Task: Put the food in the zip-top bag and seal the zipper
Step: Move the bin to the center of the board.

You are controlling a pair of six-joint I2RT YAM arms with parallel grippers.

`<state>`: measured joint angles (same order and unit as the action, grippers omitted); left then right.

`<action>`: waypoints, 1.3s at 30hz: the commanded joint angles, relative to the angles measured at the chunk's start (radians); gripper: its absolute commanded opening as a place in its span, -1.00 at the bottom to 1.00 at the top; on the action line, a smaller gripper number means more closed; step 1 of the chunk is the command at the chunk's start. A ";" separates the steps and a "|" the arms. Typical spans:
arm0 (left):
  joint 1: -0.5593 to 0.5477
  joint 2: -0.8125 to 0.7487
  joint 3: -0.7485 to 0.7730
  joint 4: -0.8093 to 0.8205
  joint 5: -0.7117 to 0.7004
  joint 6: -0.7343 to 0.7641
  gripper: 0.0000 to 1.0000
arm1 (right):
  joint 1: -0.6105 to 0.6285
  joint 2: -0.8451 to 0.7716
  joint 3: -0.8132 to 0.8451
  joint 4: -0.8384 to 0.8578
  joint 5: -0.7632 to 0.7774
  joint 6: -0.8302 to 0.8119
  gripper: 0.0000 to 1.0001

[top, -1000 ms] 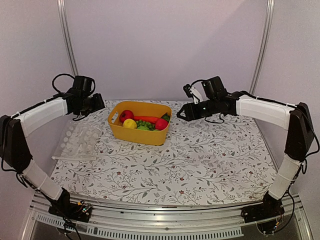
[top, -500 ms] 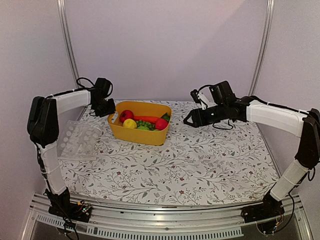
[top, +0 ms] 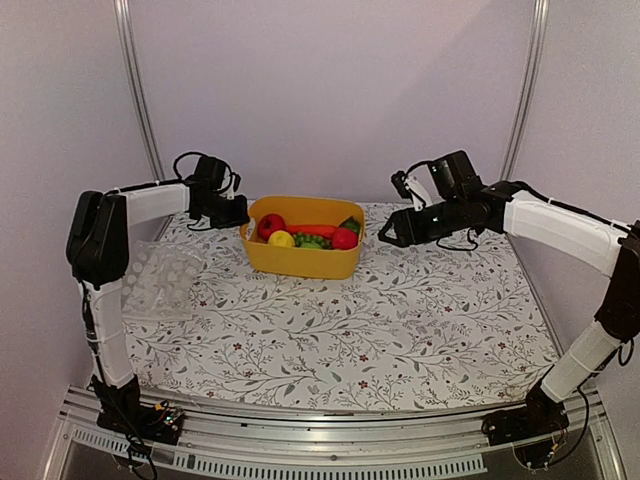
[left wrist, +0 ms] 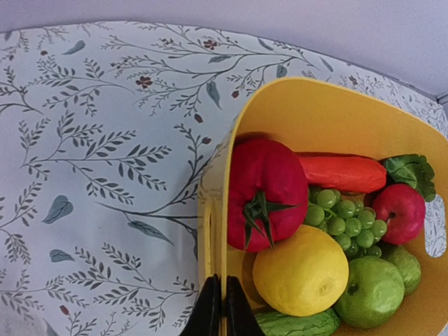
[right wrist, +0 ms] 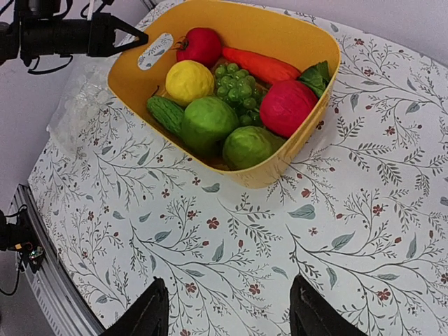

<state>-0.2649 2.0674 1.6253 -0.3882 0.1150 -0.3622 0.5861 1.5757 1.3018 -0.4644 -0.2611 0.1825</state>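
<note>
The food (right wrist: pixel 231 91) all sits in the yellow tub (right wrist: pixel 297 31) at the back of the table (top: pixel 400 330), packed tight. There's a tomato (left wrist: pixel 266 192), lemon (left wrist: pixel 301 269), carrot (left wrist: pixel 339 171), grapes (left wrist: pixel 343 217), red apple (left wrist: pixel 399 210) and green pieces (right wrist: pixel 206 122) low on the near side.

It looks like moulded plastic, so prob. light, hard and slick. Expect the round ones to roll or squirt out of a pinch. Take each across its middle, top pieces first, and grab the carrot crosswise on its body. The grapes are bumpy and should give more bite.

The bag (top: pixel 165 280) lies flat at the table's left edge, apart from the tub and nearer you. It's thin, floppy and see-through, w/ the mouth not propped open. The zipper can't be made out from here. You'll likely need one gripper holding the lip while the other drops food in.

The left gripper (left wrist: pixel 218 308) has its fingers pressed together right at the tub's rim by the handle slot. Can't tell if any wall is nipped btw. them. The right gripper (right wrist: pixel 229 315) is spread wide, holds nothing, and hovers over the table right of the tub, not touching it.

In the way: the tub walls block a side approach, so come from above. The left arm also crowds the route from tub to bag.
</note>
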 commanded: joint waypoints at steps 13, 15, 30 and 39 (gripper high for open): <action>-0.228 0.040 -0.001 0.129 0.452 0.253 -0.83 | -0.027 0.170 0.289 -0.234 0.114 -0.101 0.16; -0.256 0.030 -0.006 0.127 0.449 0.242 -0.61 | -0.029 0.194 0.289 -0.240 0.105 -0.101 0.16; -0.268 -0.349 -0.198 -0.033 -0.204 0.091 0.43 | -0.052 0.350 0.286 -0.227 0.158 -0.072 -0.06; -0.062 -0.565 -0.476 -0.140 -0.346 -0.085 0.42 | -0.110 0.385 0.285 -0.220 0.199 -0.014 -0.40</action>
<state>-0.4179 1.5520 1.2480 -0.4168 -0.1223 -0.3458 0.5232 1.9408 1.5764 -0.6884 -0.1253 0.1291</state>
